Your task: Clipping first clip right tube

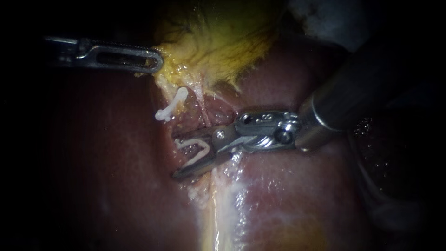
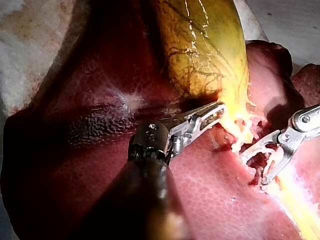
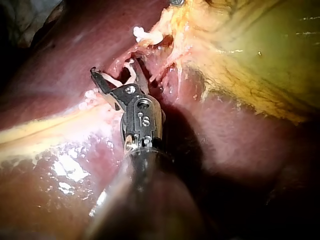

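A glistening dark-red liver (image 1: pixel 288 195) is pictured beneath a yellow-green, veined gallbladder (image 1: pixel 218 42). The right instrument (image 1: pixel 175 156), a thick dark shaft ending in a silver metal pincer, is held low over the liver. Its pincer is spread wide and loaded with an open white clip (image 1: pixel 206 148), which is touched by both jaws.

The left instrument (image 1: pixel 155 61), a slim silver shaft with a slotted pincer, is closed on the yellow fringe of the gallbladder, well beyond the right pincer's upper jaw.

The right tube (image 1: pixel 202 111), a thin pale-pink strand, is stretched from that fringe down to the right pincer's upper jaw and is lost behind it. Whether it lies inside the loaded clip cannot be told. A shut white clip (image 1: pixel 171 106) is lodged on tissue just beyond the same jaw's tip, beside the tube.
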`<act>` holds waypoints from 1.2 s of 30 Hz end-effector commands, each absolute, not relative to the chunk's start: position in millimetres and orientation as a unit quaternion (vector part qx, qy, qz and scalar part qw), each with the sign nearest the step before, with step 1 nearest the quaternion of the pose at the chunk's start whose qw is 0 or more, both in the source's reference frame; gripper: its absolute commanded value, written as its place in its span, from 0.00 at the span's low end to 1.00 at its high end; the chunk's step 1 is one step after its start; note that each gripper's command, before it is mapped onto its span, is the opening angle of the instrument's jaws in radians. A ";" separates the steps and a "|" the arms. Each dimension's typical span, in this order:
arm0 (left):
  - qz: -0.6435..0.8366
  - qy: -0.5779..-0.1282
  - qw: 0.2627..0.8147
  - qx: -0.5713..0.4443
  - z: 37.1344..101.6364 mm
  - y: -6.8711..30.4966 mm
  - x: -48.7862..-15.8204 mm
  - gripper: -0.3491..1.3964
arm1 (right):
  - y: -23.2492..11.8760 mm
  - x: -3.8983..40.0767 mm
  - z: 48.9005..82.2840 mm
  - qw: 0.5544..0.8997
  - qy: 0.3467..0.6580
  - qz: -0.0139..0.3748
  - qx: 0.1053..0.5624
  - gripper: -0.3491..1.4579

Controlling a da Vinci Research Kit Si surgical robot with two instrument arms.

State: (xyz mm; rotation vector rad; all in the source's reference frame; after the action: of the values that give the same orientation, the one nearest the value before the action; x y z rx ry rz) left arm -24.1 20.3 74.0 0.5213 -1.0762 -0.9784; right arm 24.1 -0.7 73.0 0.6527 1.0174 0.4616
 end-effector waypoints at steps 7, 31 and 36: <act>-0.441 -0.486 0.716 0.236 74.2 20.4 -23.9 0.00 | 0.5 22.5 70.7 0.786 0.489 0.214 0.311 0.52; -0.440 -0.487 0.716 0.237 74.2 20.4 -23.5 0.00 | 0.8 16.6 70.9 0.738 0.530 0.182 0.375 0.53; -0.440 -0.487 0.716 0.237 74.2 20.4 -23.4 0.00 | 0.5 15.1 73.3 0.737 0.523 0.192 0.383 0.52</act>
State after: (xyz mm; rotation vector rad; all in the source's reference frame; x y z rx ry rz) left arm -23.4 20.4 74.3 0.5248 -1.0767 -0.9744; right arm 14.8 0.4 73.9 0.8397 1.1453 0.4217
